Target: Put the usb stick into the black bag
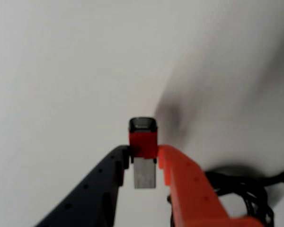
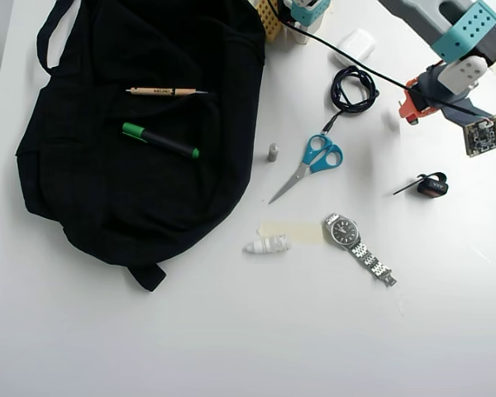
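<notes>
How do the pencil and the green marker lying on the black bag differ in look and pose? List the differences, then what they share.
The pencil is pale wood-coloured and thin; the green marker is thicker, black-bodied with green at both ends. The pencil lies nearly level in the overhead view; the marker slants down to the right. The pencil sits higher in that view, the marker below it. Both rest apart on the black bag.

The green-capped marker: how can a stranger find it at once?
Find the large black fabric backpack at the overhead view's left. On it, the marker is the lower, thicker stick, black with green ends, unlike the thin wooden pencil above.
</notes>
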Action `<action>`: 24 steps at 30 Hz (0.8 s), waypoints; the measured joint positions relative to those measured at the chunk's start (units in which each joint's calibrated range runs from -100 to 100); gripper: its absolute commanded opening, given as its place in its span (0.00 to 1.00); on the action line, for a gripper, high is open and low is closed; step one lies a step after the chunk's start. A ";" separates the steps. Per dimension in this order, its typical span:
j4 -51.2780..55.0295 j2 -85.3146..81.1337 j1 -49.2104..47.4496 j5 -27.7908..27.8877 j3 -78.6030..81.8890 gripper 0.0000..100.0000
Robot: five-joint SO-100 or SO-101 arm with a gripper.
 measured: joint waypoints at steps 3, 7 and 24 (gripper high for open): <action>3.83 0.00 0.00 0.00 -4.18 0.02; 10.31 0.00 0.00 0.00 -11.69 0.02; 16.87 -8.09 2.13 0.00 -26.28 0.02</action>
